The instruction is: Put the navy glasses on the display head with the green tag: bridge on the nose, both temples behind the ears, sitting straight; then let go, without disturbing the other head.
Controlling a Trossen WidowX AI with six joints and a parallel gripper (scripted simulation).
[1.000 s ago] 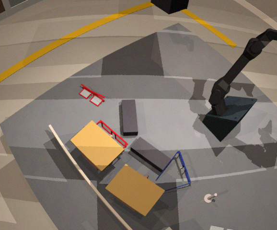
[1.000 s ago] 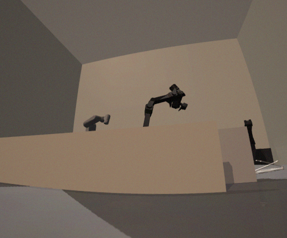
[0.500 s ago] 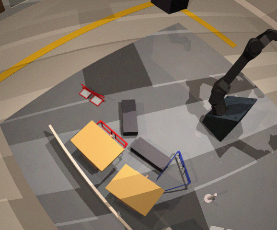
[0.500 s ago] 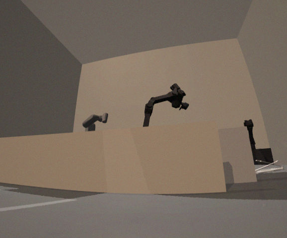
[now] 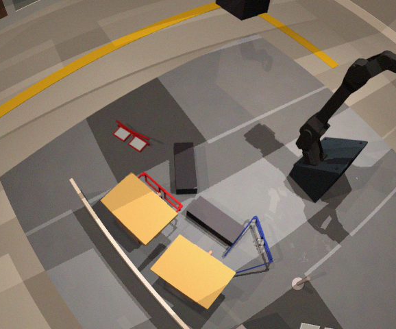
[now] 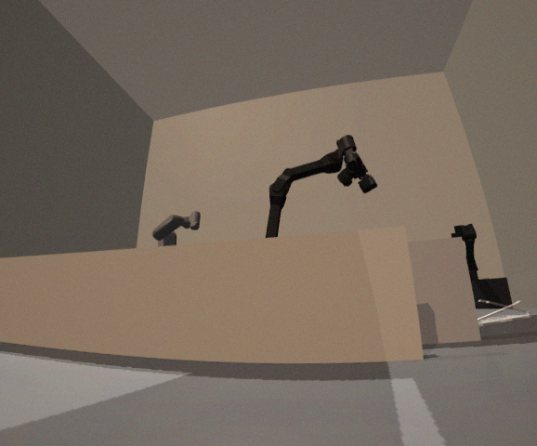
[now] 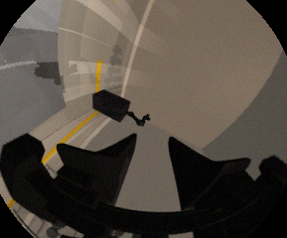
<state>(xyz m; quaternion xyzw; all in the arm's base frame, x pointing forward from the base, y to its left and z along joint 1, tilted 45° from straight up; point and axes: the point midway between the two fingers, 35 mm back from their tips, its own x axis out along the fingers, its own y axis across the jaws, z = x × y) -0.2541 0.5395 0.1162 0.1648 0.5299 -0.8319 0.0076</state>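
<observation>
The navy glasses are at the lower middle of the top view, beside a dark block, with both temples spread towards the lower head's yellow-orange top. A small pale part shows behind their frame; what carries them is unclear. The other head, up and to the left, has red glasses at its front. No green tag can be seen. My gripper is partly open and empty, raised high behind the tan board and pointed away from the mat. It is outside the top view, far from the navy glasses.
Two dark blocks lie near the heads. Red-framed glasses lie farther back. A small peg on a round base stands at lower right. A long upright board runs behind the heads. Other arms stand beyond.
</observation>
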